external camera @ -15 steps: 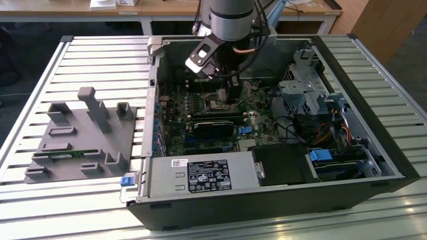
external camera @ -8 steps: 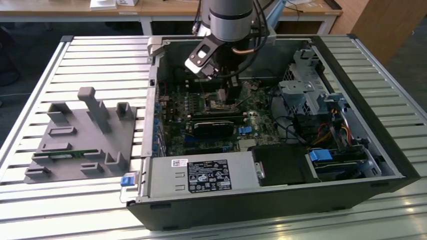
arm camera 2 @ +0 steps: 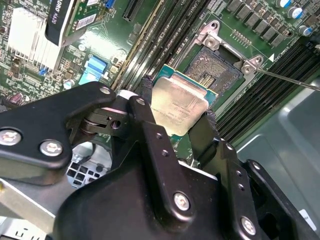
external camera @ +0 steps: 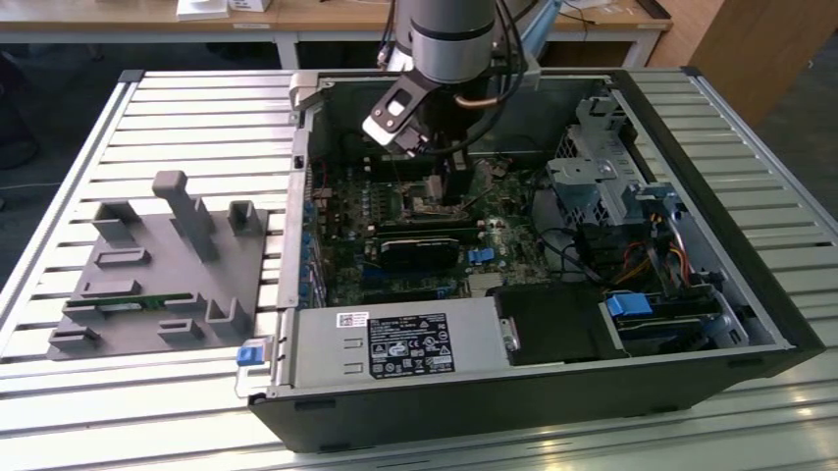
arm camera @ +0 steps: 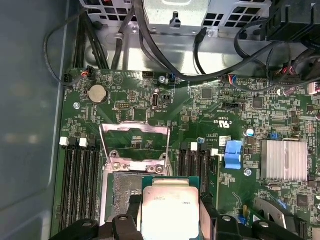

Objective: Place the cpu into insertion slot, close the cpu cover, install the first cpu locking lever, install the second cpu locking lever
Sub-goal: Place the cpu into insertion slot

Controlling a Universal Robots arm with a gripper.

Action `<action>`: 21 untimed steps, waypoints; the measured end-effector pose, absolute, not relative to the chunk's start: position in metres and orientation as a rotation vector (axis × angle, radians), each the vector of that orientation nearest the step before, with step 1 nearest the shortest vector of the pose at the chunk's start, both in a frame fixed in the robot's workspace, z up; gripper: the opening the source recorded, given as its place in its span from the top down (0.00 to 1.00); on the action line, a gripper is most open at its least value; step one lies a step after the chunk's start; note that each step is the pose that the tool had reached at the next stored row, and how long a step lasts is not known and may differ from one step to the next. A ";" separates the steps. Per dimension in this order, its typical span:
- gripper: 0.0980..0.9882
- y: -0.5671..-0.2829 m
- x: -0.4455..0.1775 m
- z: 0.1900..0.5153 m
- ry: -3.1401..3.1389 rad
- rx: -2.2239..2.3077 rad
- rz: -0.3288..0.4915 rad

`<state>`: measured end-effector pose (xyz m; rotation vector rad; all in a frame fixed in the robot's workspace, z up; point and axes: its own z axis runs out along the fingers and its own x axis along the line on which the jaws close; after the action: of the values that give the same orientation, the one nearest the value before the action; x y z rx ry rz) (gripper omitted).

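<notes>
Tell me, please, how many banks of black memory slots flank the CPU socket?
2: one memory-slot bank on one side of the insertion slot, a second bank on the opposite side. The cpu in the end effector may hide part.

One arm (external camera: 452, 39) drops near-vert. from the top edge of the exterior view, a silver-grey wrist tube w/ a black-and-white camera block (external camera: 396, 116) slung off its side toward the exterior view's left. Under the wrist the gripper (external camera: 443, 177) points straight down. In the second wrist view its two black fingers (arm camera 2: 150, 135) spread in a V from the body, bolted w/ silver screws, tips closed in on opposite edges of the cpu (arm camera 2: 177, 107), chip held flat betw. them. First wrist view: same grip, fingertips on both sides of the chip.
</notes>
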<state>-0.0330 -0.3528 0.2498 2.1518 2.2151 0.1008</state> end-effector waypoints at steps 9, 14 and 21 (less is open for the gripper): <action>0.50 -0.352 -0.033 0.247 2.215 2.152 0.100; 0.50 -0.352 -0.033 0.246 2.215 2.152 0.101; 0.50 -0.352 -0.034 0.244 2.215 2.152 0.101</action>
<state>-0.0338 -0.3524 0.2440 2.1517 2.2151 0.1008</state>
